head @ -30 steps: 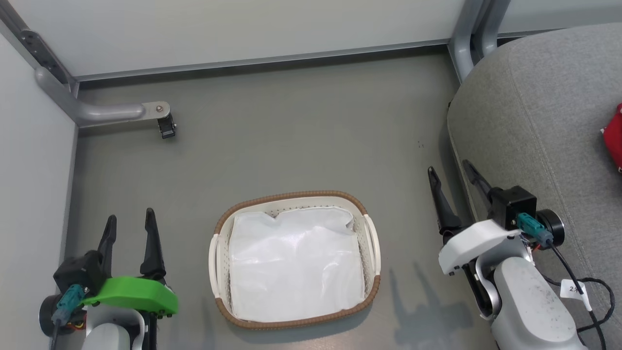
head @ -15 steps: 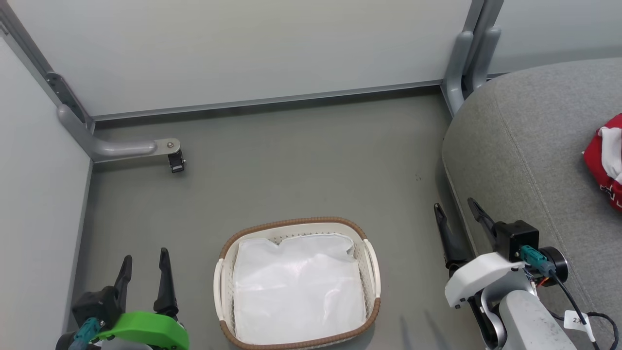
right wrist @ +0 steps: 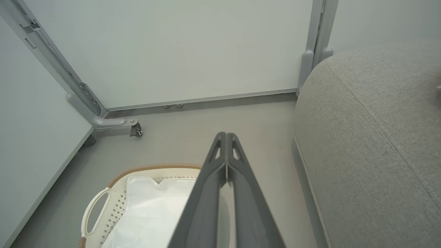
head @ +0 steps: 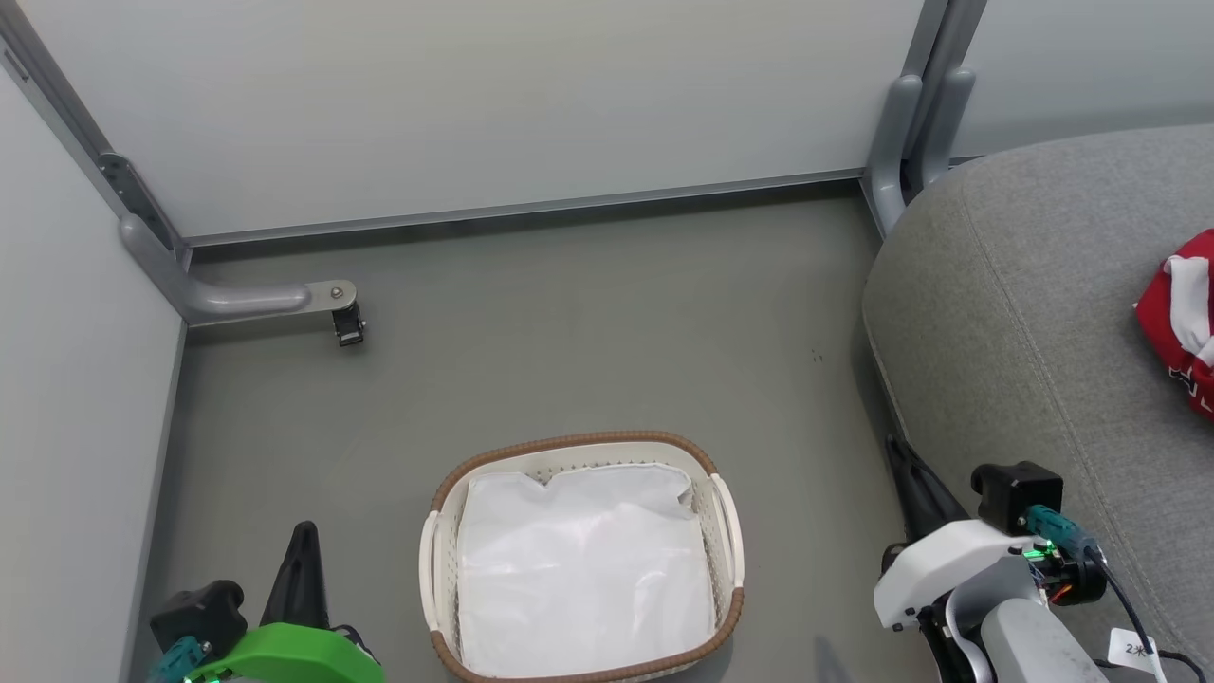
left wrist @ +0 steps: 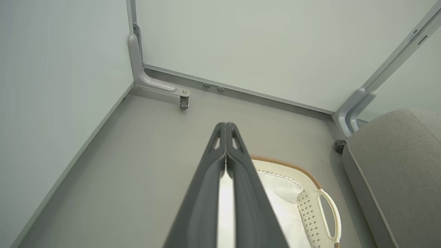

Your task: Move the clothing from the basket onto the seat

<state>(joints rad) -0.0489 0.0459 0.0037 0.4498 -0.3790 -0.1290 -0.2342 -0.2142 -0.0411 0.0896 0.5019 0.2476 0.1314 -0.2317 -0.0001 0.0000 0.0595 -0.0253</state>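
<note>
The white basket (head: 438, 550) with its brown woven rim stands on the floor at the bottom middle of the head view, lined by a plain white cloth sheet (head: 583, 569). A red jersey (head: 1181, 323) with white trim lies on the grey seat (head: 1034, 313) at the far right edge. My left gripper (head: 303, 536) is shut and holds nothing, low at the left of the basket. My right gripper (head: 901, 453) is shut with nothing in it, between the basket and the seat. Both wrist views show fingertips pressed together, left gripper (left wrist: 226, 124) and right gripper (right wrist: 226, 134).
Pale partition walls close the floor at the back and left. A grey metal foot with a small caster (head: 348, 325) juts from the left corner. Another grey post (head: 901, 133) stands at the back, beside the seat's corner. Bare grey floor (head: 588, 341) lies beyond the basket.
The head camera has tilted up, so the whole scene slid down the picture. Both grippers went from open to shut and sit lower in view.
</note>
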